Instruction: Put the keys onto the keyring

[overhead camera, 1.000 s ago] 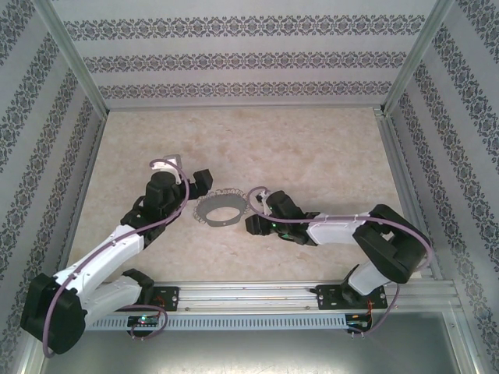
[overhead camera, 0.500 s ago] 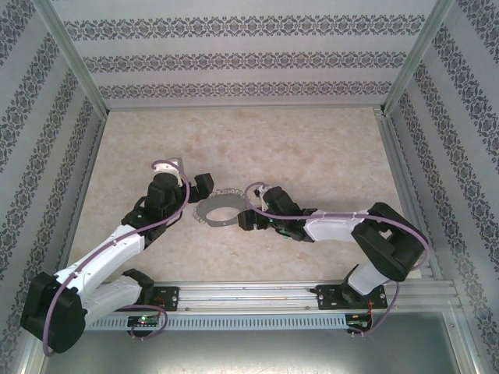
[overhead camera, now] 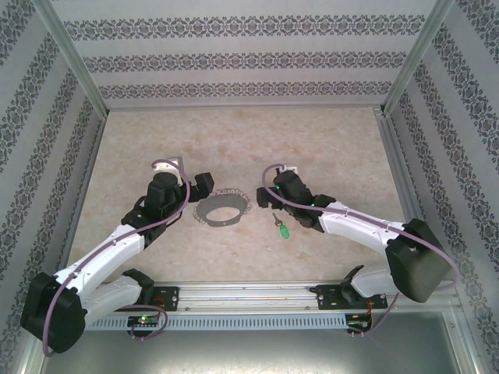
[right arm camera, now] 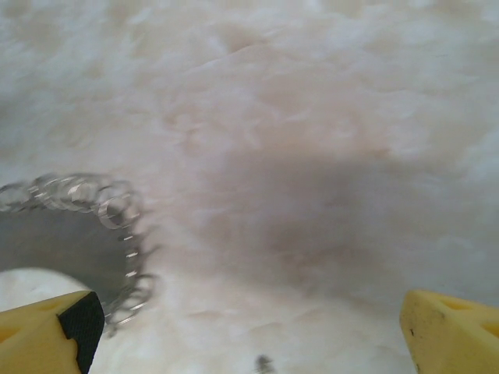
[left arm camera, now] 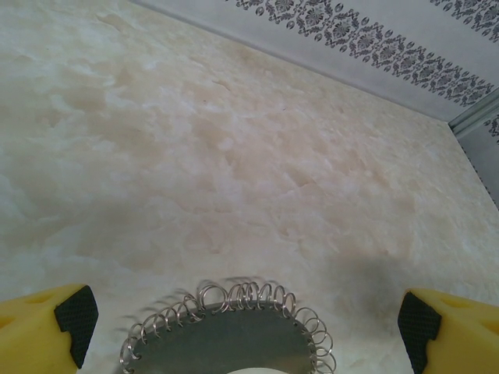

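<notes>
Green key [overhead camera: 284, 231] now loose beside keyring [overhead camera: 222, 199] | right pincer [overhead camera: 265, 198] opened

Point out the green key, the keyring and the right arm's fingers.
green key [overhead camera: 285, 232]: top external view, on its green plastic head.
keyring [left arm camera: 234, 343]: left wrist view, on its flat grey band inside the wire loops.
right fingers [right arm camera: 444, 331]: right wrist view, on the yellow finger at the picture's right edge.

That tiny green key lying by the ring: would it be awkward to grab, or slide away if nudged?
Probably fiddly: the key lies flat on the table, leaving little edge to catch hold of. It looks far smaller than the keyring, so it is likely very light and apt to skid on the smooth top if nudged. Being flat, it should not roll.
</notes>
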`<state>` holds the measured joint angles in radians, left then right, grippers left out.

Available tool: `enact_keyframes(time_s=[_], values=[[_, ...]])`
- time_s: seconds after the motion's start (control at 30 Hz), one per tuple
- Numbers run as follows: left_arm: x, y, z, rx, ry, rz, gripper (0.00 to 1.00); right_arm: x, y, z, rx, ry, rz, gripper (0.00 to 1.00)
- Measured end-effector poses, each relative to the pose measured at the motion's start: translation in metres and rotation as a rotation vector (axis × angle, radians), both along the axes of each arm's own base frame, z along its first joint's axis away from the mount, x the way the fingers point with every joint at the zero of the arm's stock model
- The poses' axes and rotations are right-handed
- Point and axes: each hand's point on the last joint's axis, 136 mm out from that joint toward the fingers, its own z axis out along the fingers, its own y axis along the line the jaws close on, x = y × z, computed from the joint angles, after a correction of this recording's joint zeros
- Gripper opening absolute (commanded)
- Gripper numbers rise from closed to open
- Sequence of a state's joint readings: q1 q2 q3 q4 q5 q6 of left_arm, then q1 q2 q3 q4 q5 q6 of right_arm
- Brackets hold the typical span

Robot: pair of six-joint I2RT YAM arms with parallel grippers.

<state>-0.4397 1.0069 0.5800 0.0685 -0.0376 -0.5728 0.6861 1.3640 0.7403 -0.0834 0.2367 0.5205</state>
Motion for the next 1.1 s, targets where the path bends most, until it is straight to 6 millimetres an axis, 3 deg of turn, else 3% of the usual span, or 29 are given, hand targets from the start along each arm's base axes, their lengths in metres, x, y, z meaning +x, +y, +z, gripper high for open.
enact_keyframes(time_s=[0.07,0.2,0.33,0.67,0.83,1.1], values=[[0.0,-0.001,0.0,-0.001,-0.001,-0.001,1.0,-0.001,-0.006,-0.005,-0.017,0.01,-0.001,0.98],[0.006,-0.006,0.002,0.001,0.005,-0.009,1.0,-0.012,0.002,-0.016,-0.019,0.036,0.06,0.96],[0.013,-0.009,0.006,0.001,0.007,-0.009,1.0,-0.021,0.015,-0.02,0.021,0.057,0.109,0.87],[0.014,-0.019,-0.016,0.026,0.068,-0.035,1.0,-0.042,0.053,-0.057,0.086,0.187,0.194,0.65],[0.012,-0.025,-0.017,0.029,0.069,-0.052,1.0,-0.045,0.067,-0.061,0.127,0.206,0.22,0.51],[0.01,-0.028,-0.018,0.04,0.068,-0.063,1.0,-0.046,0.093,-0.07,0.152,0.242,0.276,0.47]])
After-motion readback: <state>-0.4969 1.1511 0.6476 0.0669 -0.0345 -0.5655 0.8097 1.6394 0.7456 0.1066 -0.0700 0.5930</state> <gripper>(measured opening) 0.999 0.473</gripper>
